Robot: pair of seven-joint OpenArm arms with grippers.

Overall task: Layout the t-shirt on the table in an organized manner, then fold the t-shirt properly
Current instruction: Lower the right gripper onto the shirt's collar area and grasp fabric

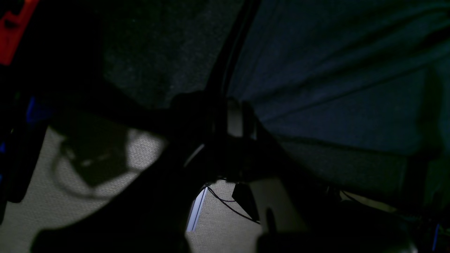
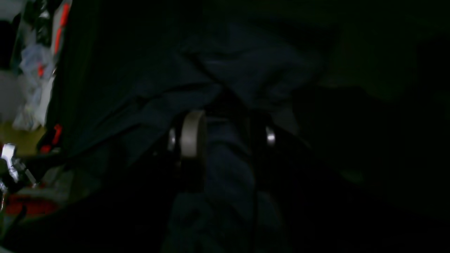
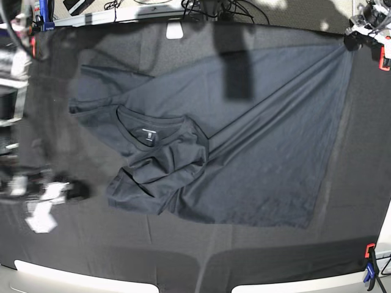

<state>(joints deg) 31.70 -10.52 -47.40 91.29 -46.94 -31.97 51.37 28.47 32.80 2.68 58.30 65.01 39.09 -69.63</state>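
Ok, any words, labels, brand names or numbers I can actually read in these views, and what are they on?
None can be read.
Collar label on the t-shirt: pale marks inside the neckline, too small and blurred to read.
Both wrist views: too dark, no text shows.

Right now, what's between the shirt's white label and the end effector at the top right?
Just the t-shirt's own cloth, stretched in long creases from the label to the left end effector, seen in the base view.
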